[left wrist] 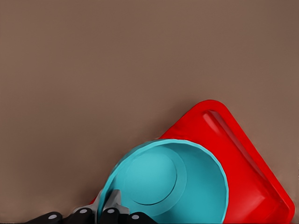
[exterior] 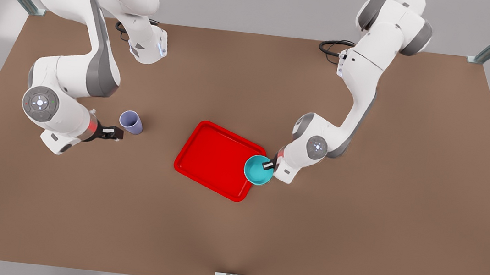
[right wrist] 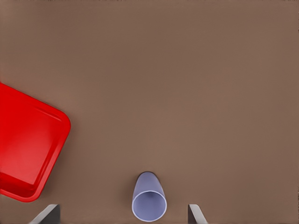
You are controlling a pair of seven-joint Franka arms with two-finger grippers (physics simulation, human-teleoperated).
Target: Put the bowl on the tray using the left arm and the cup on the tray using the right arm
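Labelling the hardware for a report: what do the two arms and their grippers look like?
Both arms are glossy white with grey joint covers, round grey caps and a black cable near the upper joints. The right gripper and the left gripper are black; a red band sits behind the right one.

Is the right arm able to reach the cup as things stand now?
Probably yes. The right gripper is open, close beside the upright cup, with only bare table between them. The tray lies well aside.

Brown table, red tray at centre, lavender cup standing apart
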